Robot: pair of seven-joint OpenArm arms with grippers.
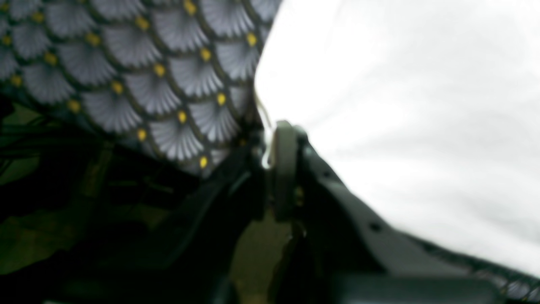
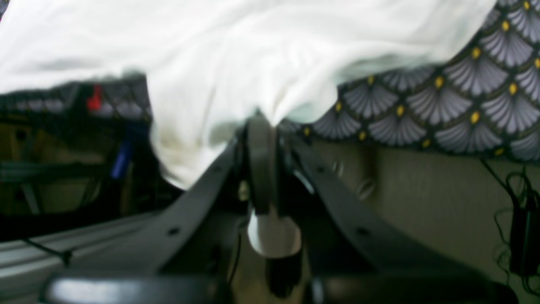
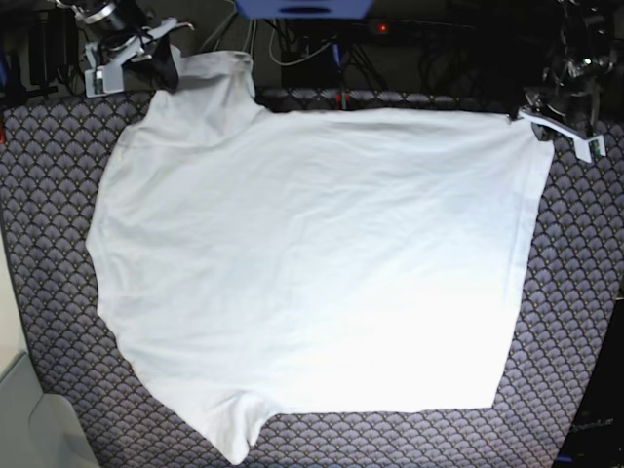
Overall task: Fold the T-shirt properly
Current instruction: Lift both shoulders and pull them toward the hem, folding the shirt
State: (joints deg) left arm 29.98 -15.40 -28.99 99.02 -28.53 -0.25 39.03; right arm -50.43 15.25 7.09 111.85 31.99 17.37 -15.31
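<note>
Two grippers are clamped on your T-shirt (image 3: pixel 312 253): left gripper (image 1: pixel 270 139) pinches one far corner, right gripper (image 2: pixel 261 122) the other. You have it spread over the patterned tablecloth (image 3: pixel 575 292).

The T-shirt (image 3: pixel 312 263) is plain white; the tablecloth (image 3: pixel 58 195) shows grey fan scales with yellow dots on black.

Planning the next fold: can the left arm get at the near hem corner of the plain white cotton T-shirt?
Probably not yet: the left gripper is shut on the T-shirt at its far corner.

White T-shirt (image 3: pixel 312 263) on scale-patterned tablecloth (image 3: pixel 58 292)
</note>
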